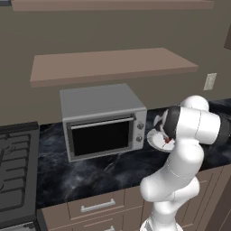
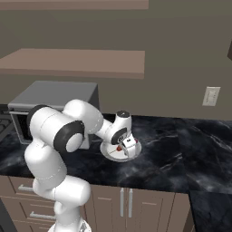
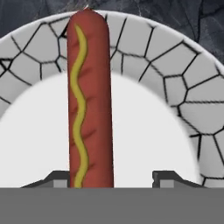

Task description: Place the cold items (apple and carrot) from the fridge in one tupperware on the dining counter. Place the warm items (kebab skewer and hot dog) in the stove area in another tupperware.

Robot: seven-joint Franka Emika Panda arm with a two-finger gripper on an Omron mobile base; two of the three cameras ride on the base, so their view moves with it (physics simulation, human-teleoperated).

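Hot dog (image 3: 89, 98), smooth, red-brown, with a wavy mustard stripe, lies on the crackle-rimmed white plate (image 3: 175, 70) on the marbled counter (image 2: 181, 149) beside the toaster oven (image 1: 101, 119), between the half-spread tips of the gripper (image 3: 111, 177) (not visibly clamped), so I'd say the pickup needs pinching, then lifting.
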